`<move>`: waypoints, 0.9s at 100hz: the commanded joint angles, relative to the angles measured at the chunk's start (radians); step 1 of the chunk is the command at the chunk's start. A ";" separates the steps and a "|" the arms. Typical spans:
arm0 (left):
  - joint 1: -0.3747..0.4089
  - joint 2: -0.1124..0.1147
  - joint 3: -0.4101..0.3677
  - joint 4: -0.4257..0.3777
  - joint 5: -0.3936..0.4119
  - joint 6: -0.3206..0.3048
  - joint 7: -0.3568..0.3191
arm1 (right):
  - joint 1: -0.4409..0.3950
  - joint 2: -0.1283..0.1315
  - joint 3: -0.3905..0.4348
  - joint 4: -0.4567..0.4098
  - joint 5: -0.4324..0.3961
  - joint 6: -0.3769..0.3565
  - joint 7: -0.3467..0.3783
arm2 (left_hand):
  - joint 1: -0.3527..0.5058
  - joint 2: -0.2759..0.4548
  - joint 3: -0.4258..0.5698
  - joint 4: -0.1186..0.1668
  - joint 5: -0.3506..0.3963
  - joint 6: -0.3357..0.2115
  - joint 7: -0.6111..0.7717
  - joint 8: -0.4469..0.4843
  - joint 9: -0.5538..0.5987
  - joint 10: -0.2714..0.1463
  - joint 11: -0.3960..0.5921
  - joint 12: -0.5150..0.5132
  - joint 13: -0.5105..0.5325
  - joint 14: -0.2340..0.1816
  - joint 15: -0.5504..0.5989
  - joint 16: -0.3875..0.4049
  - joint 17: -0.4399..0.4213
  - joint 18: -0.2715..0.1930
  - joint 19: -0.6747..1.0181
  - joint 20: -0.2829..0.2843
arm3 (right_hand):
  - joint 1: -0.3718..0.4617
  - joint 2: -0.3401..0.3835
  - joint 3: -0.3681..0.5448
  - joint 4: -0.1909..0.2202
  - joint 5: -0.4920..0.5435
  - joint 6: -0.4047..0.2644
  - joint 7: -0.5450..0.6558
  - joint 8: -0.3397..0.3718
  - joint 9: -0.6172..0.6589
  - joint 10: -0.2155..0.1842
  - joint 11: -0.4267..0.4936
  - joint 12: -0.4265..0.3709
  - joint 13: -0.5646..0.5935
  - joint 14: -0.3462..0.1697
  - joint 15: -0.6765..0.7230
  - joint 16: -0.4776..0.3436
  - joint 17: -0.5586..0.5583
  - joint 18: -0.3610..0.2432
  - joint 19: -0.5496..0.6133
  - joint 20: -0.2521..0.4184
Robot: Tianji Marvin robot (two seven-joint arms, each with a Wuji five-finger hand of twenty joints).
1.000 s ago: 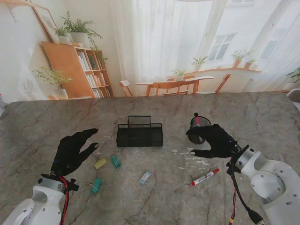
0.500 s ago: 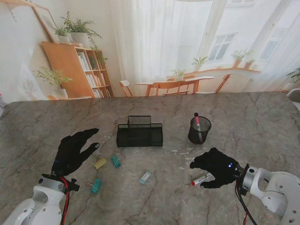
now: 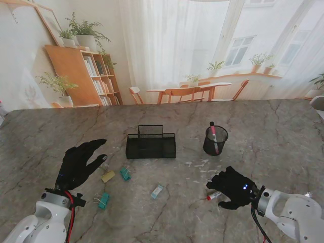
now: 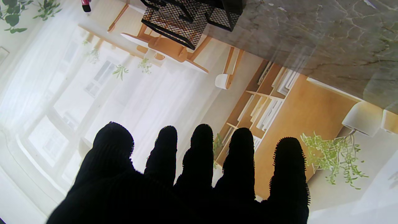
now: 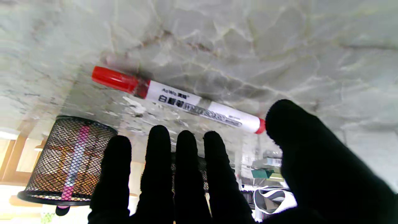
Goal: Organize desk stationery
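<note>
Right hand [image 3: 234, 187] is low over the desk [image 3: 167, 212] with its fingers [image 5: 186, 155] spread and holding nothing. The red-capped whiteboard marker [image 5: 177, 101] lies flat on the desk right under them. In the right wrist view the thumb tip sits just beside the marker's butt end, though I can't tell if it's touching, and the four fingers point past the barrel, apart from it. From the stand view only the red butt end [image 3: 212, 196] pokes out on the left side of that hand.

Left hand [image 3: 77, 164] hovers over the desk, fingers [image 4: 202, 146] splayed, empty. Just off its fingertips, toward the middle of the desk, there's a yellowish clip [image 3: 108, 176] and a teal clip [image 3: 124, 174]. Another teal clip [image 3: 104, 200] sits back beside its wrist. A small light-blue item [image 3: 157, 191] lies between the two hands, too small to make out.

Farther out, past the left fingertips, is the black mesh organizer [image 3: 151, 144]. Past the right fingers stands the black mesh pen cup [image 3: 215, 140], upright, with a pink pen [image 3: 213, 132] standing in it.
</note>
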 commanded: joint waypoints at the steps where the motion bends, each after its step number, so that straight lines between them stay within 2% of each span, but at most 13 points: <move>1: 0.005 -0.003 0.004 -0.002 -0.002 -0.001 -0.001 | 0.009 0.003 -0.010 0.024 0.018 0.000 0.031 | 0.011 0.055 -0.003 -0.089 0.003 0.009 0.010 0.011 0.003 0.007 0.002 0.027 0.011 -0.011 0.010 0.006 -0.007 0.011 0.011 0.021 | 0.012 -0.021 0.024 -0.007 0.012 0.032 0.016 0.029 -0.020 0.027 0.039 0.011 0.007 0.019 0.037 0.019 0.002 0.022 0.041 0.001; 20: 0.003 -0.002 0.005 0.000 -0.001 -0.001 -0.007 | 0.041 0.008 -0.045 0.057 0.008 0.027 0.019 | 0.013 0.055 -0.003 -0.089 0.003 0.011 0.010 0.011 0.003 0.007 0.002 0.027 0.011 -0.010 0.010 0.006 -0.006 0.011 0.012 0.022 | 0.033 -0.031 0.046 -0.008 0.067 0.032 0.062 0.055 0.028 0.040 0.111 0.015 0.047 0.022 0.113 0.030 0.036 0.035 0.084 0.022; 42: 0.003 -0.002 0.005 -0.001 0.002 0.002 -0.005 | 0.069 0.016 -0.083 0.102 0.001 0.028 -0.010 | 0.013 0.055 -0.003 -0.089 0.003 0.009 0.009 0.011 0.003 0.007 0.002 0.027 0.012 -0.011 0.011 0.007 -0.006 0.011 0.012 0.022 | 0.070 -0.075 0.124 -0.010 0.169 -0.033 0.218 0.095 0.170 -0.004 0.204 0.010 0.151 -0.008 0.165 0.044 0.118 0.030 0.112 0.049; 44: 0.003 -0.002 0.005 -0.001 0.002 0.002 -0.005 | 0.070 0.017 -0.086 0.105 -0.001 0.029 -0.013 | 0.013 0.054 -0.003 -0.090 0.003 0.010 0.009 0.011 0.003 0.007 0.002 0.027 0.013 -0.011 0.011 0.007 -0.006 0.012 0.012 0.022 | 0.073 -0.081 0.139 -0.015 0.169 -0.036 0.249 0.071 0.178 -0.007 0.212 -0.002 0.157 -0.010 0.166 0.045 0.126 0.030 0.113 0.056; 49: 0.003 -0.002 0.005 -0.001 0.002 0.002 -0.004 | 0.073 0.018 -0.094 0.112 -0.001 0.032 -0.016 | 0.012 0.054 -0.004 -0.090 0.003 0.008 0.009 0.011 0.003 0.006 0.002 0.027 0.011 -0.011 0.010 0.007 -0.006 0.009 0.012 0.022 | 0.081 -0.089 0.155 -0.015 0.181 -0.052 0.291 0.061 0.210 -0.019 0.222 -0.010 0.184 -0.019 0.169 0.045 0.144 0.029 0.116 0.061; 52: 0.004 -0.002 0.005 -0.001 0.003 0.002 -0.003 | 0.075 0.018 -0.099 0.117 0.001 0.033 -0.018 | 0.013 0.055 -0.003 -0.090 0.003 0.010 0.010 0.011 0.003 0.006 0.002 0.027 0.012 -0.009 0.011 0.007 -0.007 0.010 0.012 0.021 | 0.093 -0.109 0.164 -0.039 0.193 -0.063 0.336 0.032 0.230 -0.028 0.227 -0.015 0.199 -0.023 0.171 0.045 0.157 0.027 0.118 0.064; 58: 0.004 -0.002 0.004 -0.002 0.004 0.002 -0.001 | 0.081 0.019 -0.108 0.126 0.004 0.033 -0.021 | 0.013 0.054 -0.003 -0.090 0.003 0.008 0.009 0.011 0.002 0.007 0.002 0.027 0.011 -0.010 0.010 0.007 -0.006 0.010 0.012 0.021 | 0.113 -0.146 0.182 -0.069 0.187 -0.093 0.452 -0.072 0.268 -0.046 0.240 -0.027 0.231 -0.034 0.175 0.045 0.183 0.023 0.121 0.070; 61: 0.005 -0.002 0.004 -0.002 0.004 0.002 -0.001 | 0.084 0.019 -0.112 0.130 0.006 0.034 -0.022 | 0.012 0.054 -0.004 -0.090 0.003 0.008 0.009 0.011 0.003 0.006 0.003 0.027 0.012 -0.011 0.011 0.007 -0.006 0.010 0.012 0.022 | 0.124 -0.160 0.183 -0.078 0.190 -0.105 0.482 -0.086 0.289 -0.055 0.242 -0.030 0.247 -0.039 0.174 0.043 0.197 0.023 0.124 0.072; 64: 0.005 -0.002 0.004 -0.003 0.005 0.003 0.000 | 0.087 0.019 -0.115 0.134 0.008 0.035 -0.023 | 0.012 0.055 -0.003 -0.089 0.002 0.009 0.009 0.011 0.002 0.006 0.002 0.027 0.011 -0.011 0.010 0.007 -0.006 0.010 0.012 0.022 | 0.135 -0.177 0.188 -0.093 0.187 -0.122 0.555 -0.146 0.312 -0.063 0.243 -0.027 0.263 -0.044 0.175 0.041 0.211 0.021 0.125 0.074; 72: 0.007 -0.003 0.003 -0.004 0.006 0.003 0.003 | 0.093 0.018 -0.123 0.143 0.016 0.037 -0.021 | 0.012 0.054 -0.004 -0.090 0.003 0.009 0.009 0.010 0.003 0.007 0.002 0.027 0.011 -0.011 0.011 0.007 -0.007 0.009 0.012 0.022 | 0.162 -0.218 0.192 -0.111 0.204 -0.175 0.670 -0.218 0.370 -0.085 0.248 -0.034 0.312 -0.060 0.182 0.038 0.259 0.018 0.132 0.077; 80: 0.009 -0.003 0.002 -0.005 0.008 0.004 0.006 | 0.099 0.018 -0.129 0.147 0.021 0.037 -0.020 | 0.013 0.055 -0.003 -0.089 0.003 0.008 0.009 0.011 0.002 0.007 0.002 0.026 0.012 -0.010 0.011 0.007 -0.006 0.011 0.012 0.022 | 0.167 -0.233 0.194 -0.118 0.233 -0.216 0.720 -0.267 0.419 -0.105 0.244 -0.050 0.361 -0.072 0.186 0.033 0.305 0.016 0.140 0.079; 90: 0.011 -0.003 0.001 -0.007 0.007 0.005 0.008 | 0.109 0.017 -0.140 0.157 0.028 0.040 -0.010 | 0.014 0.054 -0.003 -0.089 0.003 0.008 0.009 0.010 0.003 0.007 0.002 0.027 0.013 -0.010 0.012 0.008 -0.006 0.010 0.012 0.022 | 0.168 -0.241 0.199 -0.121 0.265 -0.238 0.726 -0.288 0.463 -0.117 0.231 -0.066 0.406 -0.081 0.188 0.027 0.355 0.018 0.146 0.078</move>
